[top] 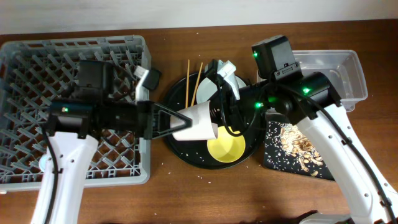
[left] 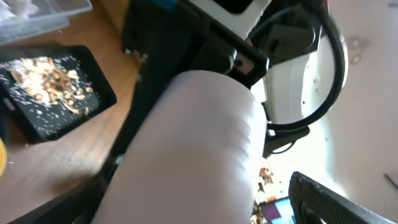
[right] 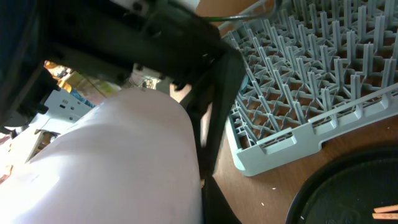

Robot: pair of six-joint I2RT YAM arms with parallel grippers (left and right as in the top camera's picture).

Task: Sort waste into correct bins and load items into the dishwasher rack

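The left gripper (top: 180, 121) reaches from 9 o'clock across the dishwasher rack (top: 37, 56). Its fingers are closing around the left end of the pale cup (top: 200, 121). The cup is held tilted above the 9 o'clock side of the round black tray (top: 180, 149), clear of the rack. In the left wrist view the cup fills the frame, with a dark finger on either side of it.

The right gripper (top: 219, 118) comes in from 3 o'clock and sits against the cup's opposite end. I cannot tell whether its fingers are closed on the cup or merely beside it. In the right wrist view the cup takes up the lower left, with the rack's pegs behind it at 2 o'clock.

The yellow bowl (top: 227, 149) rests on the round tray at 5 o'clock, and the chopsticks (top: 189, 81) lie at 11 o'clock. Beside the round tray at 4 o'clock, the shallow black tray (top: 273, 158) holds food scraps (top: 295, 143). The clear tub (top: 339, 68) stands at 2 o'clock.
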